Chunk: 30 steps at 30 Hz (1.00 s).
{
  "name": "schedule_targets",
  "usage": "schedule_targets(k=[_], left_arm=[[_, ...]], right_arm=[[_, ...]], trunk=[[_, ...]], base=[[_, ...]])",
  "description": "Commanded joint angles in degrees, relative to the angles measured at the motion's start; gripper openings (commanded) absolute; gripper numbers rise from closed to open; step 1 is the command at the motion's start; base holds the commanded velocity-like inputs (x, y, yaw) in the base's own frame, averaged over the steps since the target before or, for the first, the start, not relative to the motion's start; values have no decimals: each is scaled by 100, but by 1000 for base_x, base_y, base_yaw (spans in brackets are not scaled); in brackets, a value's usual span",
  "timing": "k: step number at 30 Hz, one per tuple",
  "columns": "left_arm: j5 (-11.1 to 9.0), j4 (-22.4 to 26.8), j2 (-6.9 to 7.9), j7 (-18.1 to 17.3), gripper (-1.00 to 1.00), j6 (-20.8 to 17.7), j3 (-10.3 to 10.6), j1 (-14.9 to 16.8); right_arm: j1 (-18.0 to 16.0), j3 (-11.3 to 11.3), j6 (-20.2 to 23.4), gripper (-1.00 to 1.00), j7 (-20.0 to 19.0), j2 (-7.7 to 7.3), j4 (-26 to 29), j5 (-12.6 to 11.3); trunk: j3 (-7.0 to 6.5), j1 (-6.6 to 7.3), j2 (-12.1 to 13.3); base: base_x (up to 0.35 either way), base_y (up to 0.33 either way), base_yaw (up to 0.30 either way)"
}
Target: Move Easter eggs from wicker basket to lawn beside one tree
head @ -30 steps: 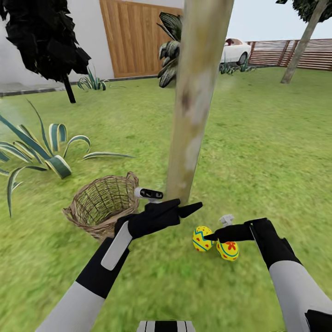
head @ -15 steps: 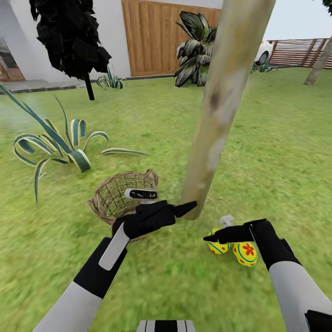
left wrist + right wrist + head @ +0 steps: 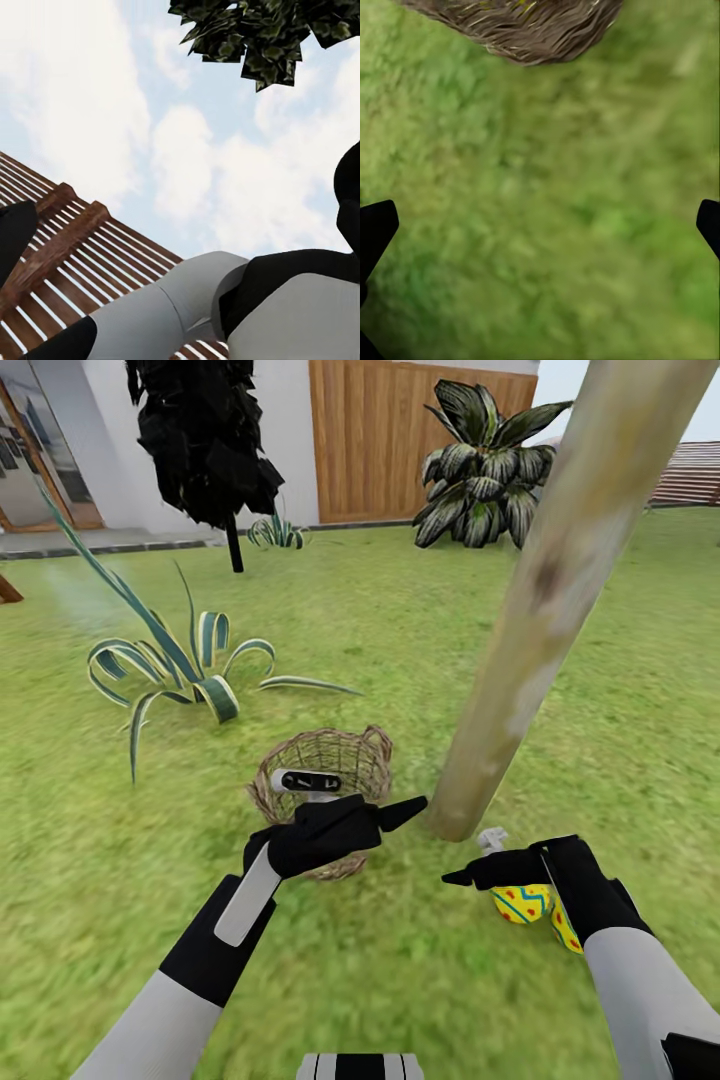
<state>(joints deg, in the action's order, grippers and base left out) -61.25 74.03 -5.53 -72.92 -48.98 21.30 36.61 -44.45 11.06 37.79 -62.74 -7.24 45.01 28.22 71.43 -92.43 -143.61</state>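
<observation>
Lawn: green grass with yellowish patches, covering the whole ground; also seen blurred in the right wrist view.

Tree: thick pale beige-green trunk with dark blotches, leaning, rooted in the grass just right of the basket.

Dark-leaved tree: thin dark trunk, far back at left, before a white wall. Wooden gate beside it; a broad-leaved shrub in front of the gate.

Striped spiky plant: on the grass left of and beyond the basket.

Wicker basket: round, tan-brown, loop handle at the rim, standing on the lawn between the spiky plant and the trunk. Partly covered by the left gripper; contents cannot be told. Its woven side appears at the edge of the right wrist view.

Left gripper: black, held over the near rim of the basket, jaws pointing toward the trunk base. Whether released or clenched cannot be told.

Right gripper: black, low over the grass near the trunk base. Right wrist view shows its fingertips wide apart with bare grass between: jaws released, grasping nothing.

Easter eggs: two visible, yellow with blue zigzag bands. One egg lies on the lawn just behind the right gripper, near the trunk base; a second egg touches or sits just beside it, largely hidden by the right arm.
</observation>
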Motion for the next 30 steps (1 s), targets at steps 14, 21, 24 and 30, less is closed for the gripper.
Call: schedule_targets(k=[14,21,24,30], left_arm=[[-31,-18,-34,47,100,-120,-26,4],[-42,-57,-32,20,100,-70,-10,4],[-44,-53,-35,28,100,-82,-11,4],[-40,-61,-14,24,100,-94,-26,4]], right_arm=[[-2,19,27,100,-28,12,-1,43],[-2,19,27,100,-28,12,-1,43],[-2,19,27,100,-28,12,-1,43],[-2,19,27,100,-18,25,-1,43]], trunk=[[-252,37,17],[-380,55,27],[-436,63,31],[-542,97,77]], base=[[21,-52,148],[156,-110,120],[7,-2,109],[92,0,103]])
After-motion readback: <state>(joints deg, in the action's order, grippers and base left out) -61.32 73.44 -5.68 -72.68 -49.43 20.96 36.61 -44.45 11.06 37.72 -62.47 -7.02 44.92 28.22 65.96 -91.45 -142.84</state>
